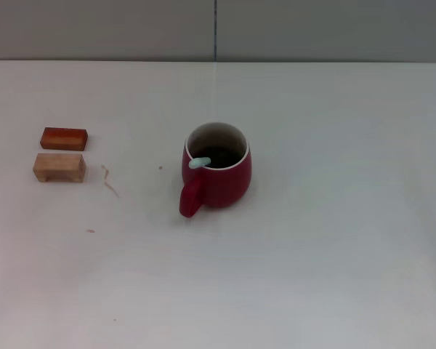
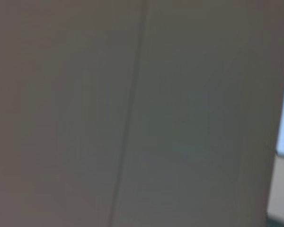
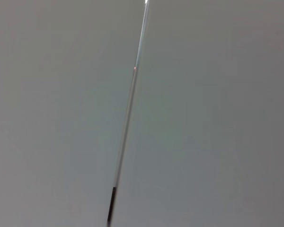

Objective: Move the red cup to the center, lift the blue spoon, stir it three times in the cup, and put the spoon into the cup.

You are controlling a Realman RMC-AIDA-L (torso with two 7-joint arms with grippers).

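Neither gripper appears in any view; finger state cannot be told. Both wrist views show mostly plain grey wall panels. Squat, glossy dark-red ceramic cup [image 1: 216, 171] stands upright mid-table, loop handle toward the robot. Pale-blue spoon handle [image 1: 199, 163] leans on its whitish rim, bowl hidden inside. Matte white table [image 1: 334, 254]. Well to the left: red-brown wooden block [image 1: 64, 138] just behind tan wooden block [image 1: 59, 167].

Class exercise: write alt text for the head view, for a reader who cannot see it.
A dark-red cup stands near the middle of a white table, handle toward the camera, with a pale-blue spoon resting inside against its rim. Two small wooden blocks, one red and one tan, sit to its left. No robot arms show.
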